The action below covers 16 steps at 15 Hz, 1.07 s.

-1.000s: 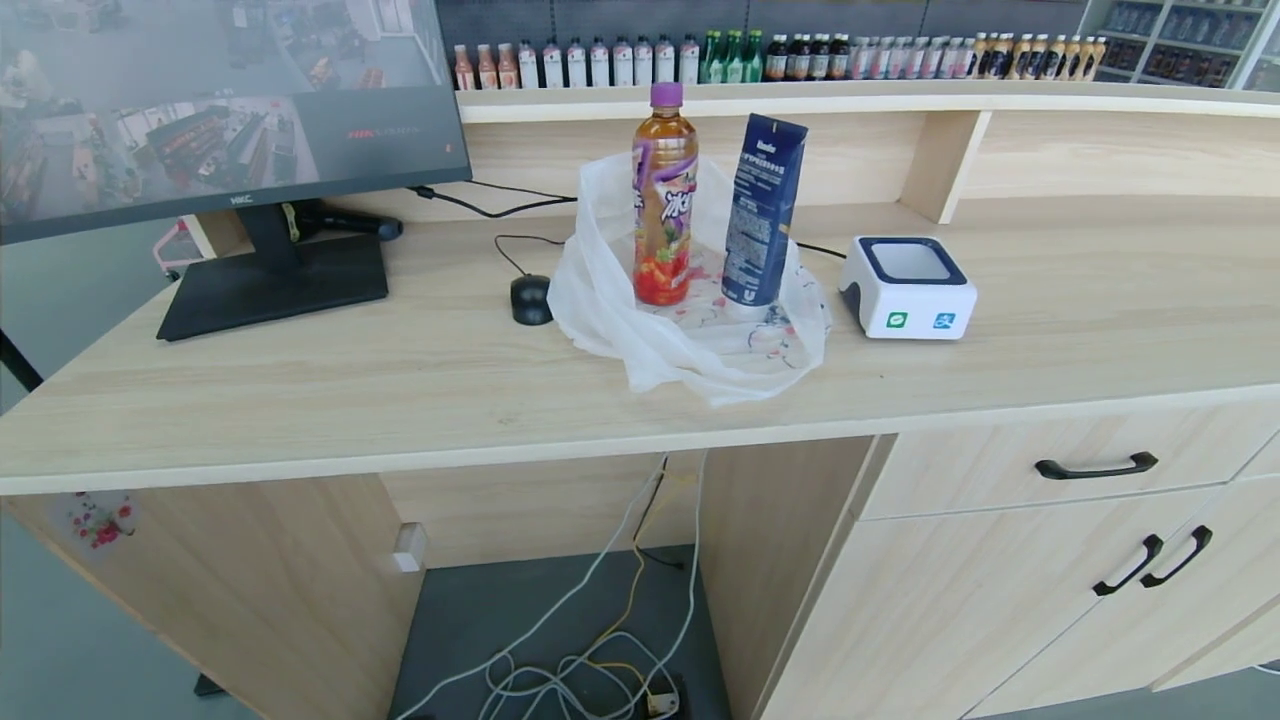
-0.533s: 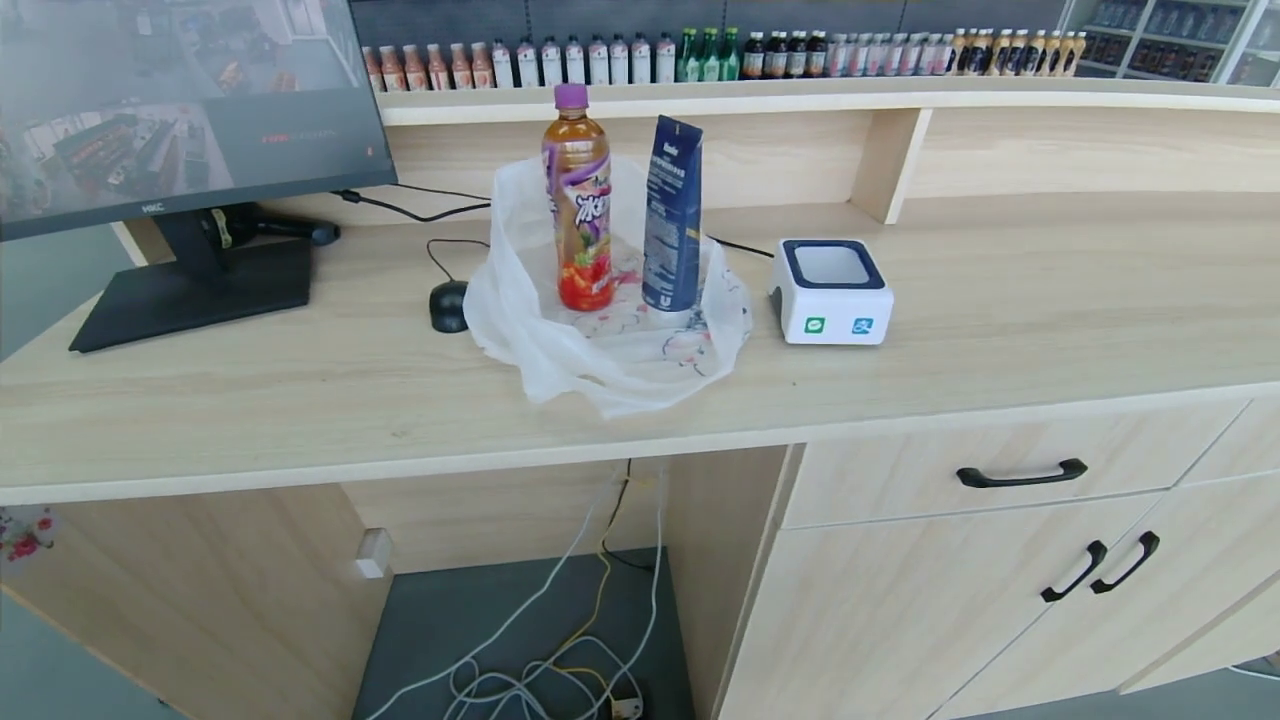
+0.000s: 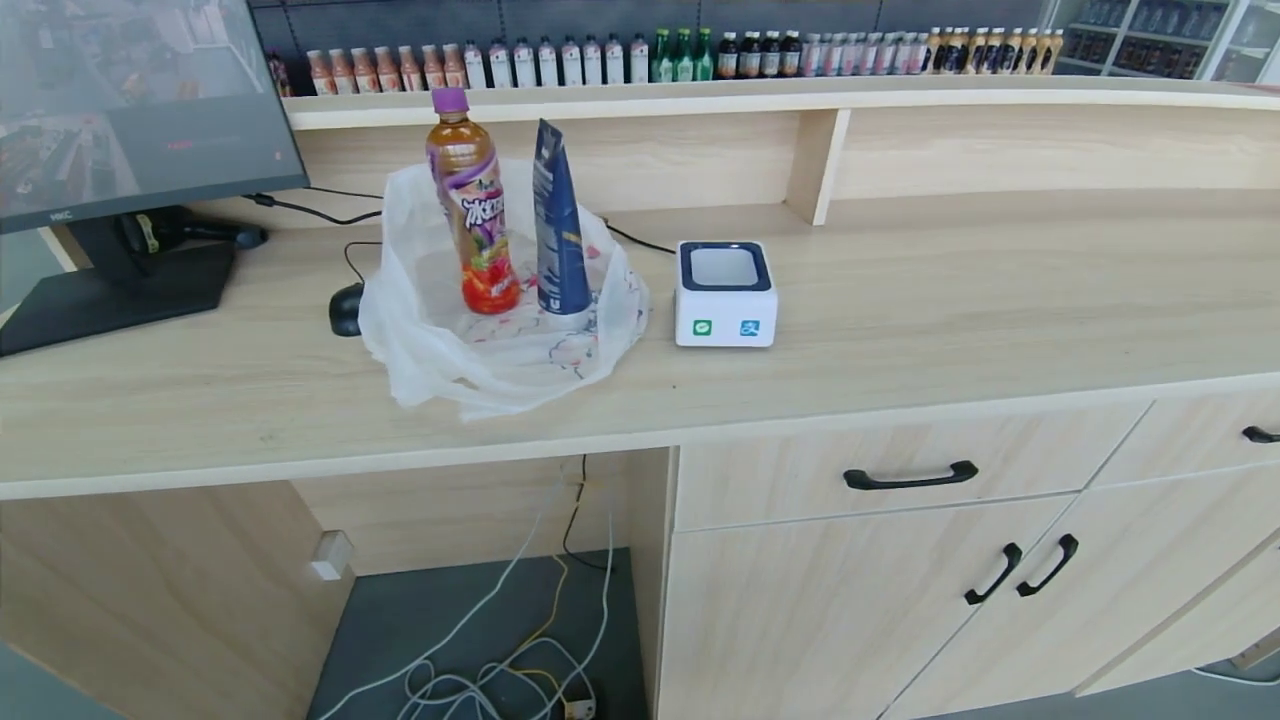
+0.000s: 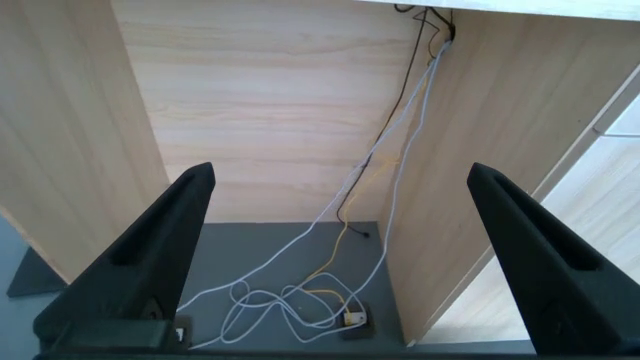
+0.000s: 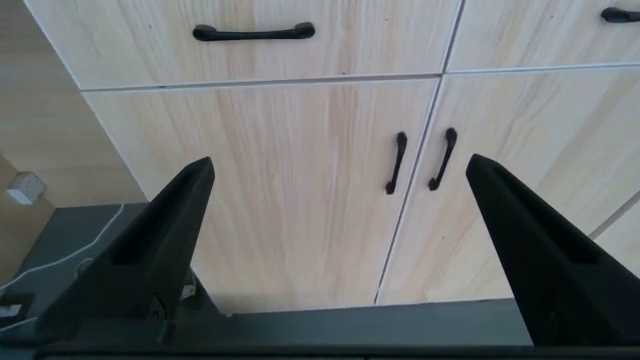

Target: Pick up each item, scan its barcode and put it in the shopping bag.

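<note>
Around the middle of the counter's (image 3: 900, 330) depth, in the shopping bag (image 3: 420, 345), the bottle (image 3: 470, 215) looks heavy and slick, so grab mid-label; the pouch (image 3: 558, 230) looks floppy. Left gripper (image 4: 340, 175) and right gripper (image 5: 338, 165) are both wide open, empty.

L gripper (image 4: 341, 172): jaws wide apart, empty. Its two fingers (image 4: 150, 260) are dark and wedge-shaped, broad at the base, narrowing to blunt tips, spread evenly to either side. Tips level w/ each other, so no visible roll at the wrist. Sits low, aimed fwd and a bit down.

R gripper (image 5: 340, 162): same state, jaws wide apart, empty. Fingers (image 5: 530, 250) dark, same wedge shape, same even spread, tips level. Also low, aimed fwd and slightly down. Neither gripper touches anything.
</note>
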{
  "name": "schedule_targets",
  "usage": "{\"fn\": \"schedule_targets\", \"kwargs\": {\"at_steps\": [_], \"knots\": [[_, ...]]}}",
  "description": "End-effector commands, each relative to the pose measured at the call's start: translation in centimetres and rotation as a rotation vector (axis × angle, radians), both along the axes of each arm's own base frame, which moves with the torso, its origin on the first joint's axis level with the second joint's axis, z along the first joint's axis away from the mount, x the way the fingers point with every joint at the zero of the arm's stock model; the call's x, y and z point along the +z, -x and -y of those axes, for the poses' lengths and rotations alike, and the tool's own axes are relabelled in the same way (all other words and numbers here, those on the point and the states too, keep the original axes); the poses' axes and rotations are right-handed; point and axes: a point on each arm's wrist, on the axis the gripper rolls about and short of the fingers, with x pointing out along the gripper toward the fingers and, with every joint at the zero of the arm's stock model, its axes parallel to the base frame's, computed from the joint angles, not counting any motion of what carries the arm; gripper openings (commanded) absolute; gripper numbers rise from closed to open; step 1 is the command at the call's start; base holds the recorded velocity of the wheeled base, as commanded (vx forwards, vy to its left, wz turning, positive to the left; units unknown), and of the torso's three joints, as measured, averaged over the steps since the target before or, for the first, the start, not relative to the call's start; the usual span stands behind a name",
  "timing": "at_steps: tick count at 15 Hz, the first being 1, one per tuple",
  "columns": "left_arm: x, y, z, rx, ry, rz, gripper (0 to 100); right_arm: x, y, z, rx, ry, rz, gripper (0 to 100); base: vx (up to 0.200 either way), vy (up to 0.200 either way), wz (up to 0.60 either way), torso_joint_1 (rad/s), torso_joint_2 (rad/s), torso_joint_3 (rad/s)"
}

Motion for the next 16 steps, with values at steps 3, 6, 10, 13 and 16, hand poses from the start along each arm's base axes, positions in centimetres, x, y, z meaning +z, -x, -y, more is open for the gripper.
{"fn": "schedule_targets", "kwargs": {"at_steps": [3, 6, 10, 13, 16], "knots": [[0.00, 0.00, 0.00, 0.001, 0.000, 0.000, 100, -0.01, -0.01, 0.00, 0.002, 0.008, -0.001, 100, 0.000, -0.200, 0.00, 0.002, 0.00, 0.001], [0.00, 0.00, 0.00, 0.001, 0.002, 0.000, 100, 0.01, -0.01, 0.00, 0.002, 0.005, 0.000, 100, 0.000, -0.200, 0.00, 0.004, 0.00, 0.004], [0.00, 0.00, 0.00, 0.001, 0.000, 0.000, 100, -0.01, -0.01, 0.00, 0.002, 0.005, -0.002, 100, 0.000, -0.200, 0.00, 0.002, 0.00, 0.002], [0.00, 0.00, 0.00, 0.001, 0.000, 0.000, 100, 0.01, -0.01, 0.00, 0.002, 0.008, 0.000, 100, 0.000, -0.133, 0.00, 0.003, 0.00, 0.002], [0.00, 0.00, 0.00, 0.001, -0.001, 0.000, 100, -0.01, -0.01, -0.01, 0.004, 0.018, -0.001, 100, 0.000, 0.000, 0.00, 0.000, 0.00, 0.000]]}}
